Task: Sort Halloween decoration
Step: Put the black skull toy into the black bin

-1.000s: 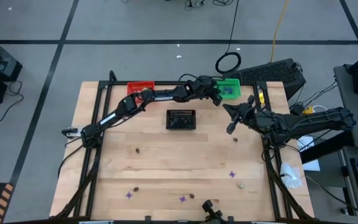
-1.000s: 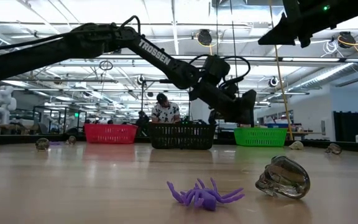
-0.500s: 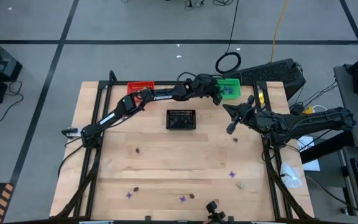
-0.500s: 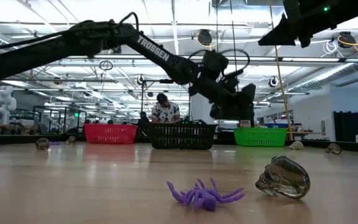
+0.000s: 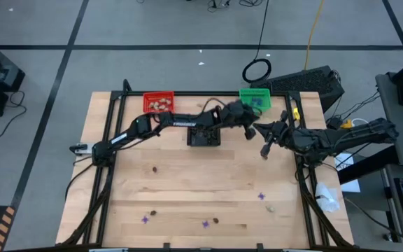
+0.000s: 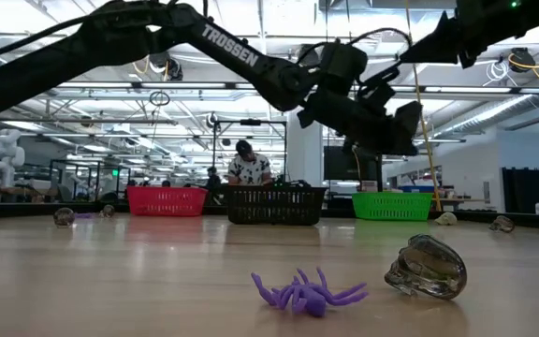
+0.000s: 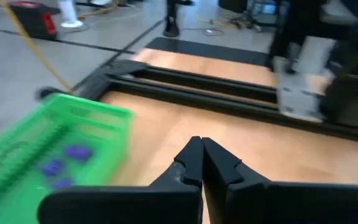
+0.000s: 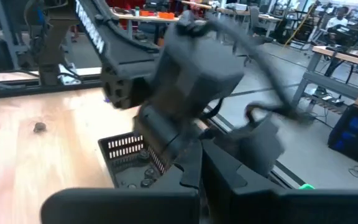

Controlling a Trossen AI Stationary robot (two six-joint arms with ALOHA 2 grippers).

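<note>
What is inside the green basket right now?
The green basket holds several purple trinkets, seen in the left wrist view. Its near wall hides part of the floor, so the count is uncertain.

The wooden table point(image 5: 187, 189) carries three baskets along its far edge — a black basket point(image 5: 203, 135) in the middle, a red basket point(image 5: 157, 103) to its left, a green basket point(image 5: 255, 98) to its right. Nearer than the black basket lie scattered trinkets — purple spiky ones point(image 5: 206, 225), dark bits point(image 5: 154, 169), a pale lump point(image 5: 272, 207).
</note>
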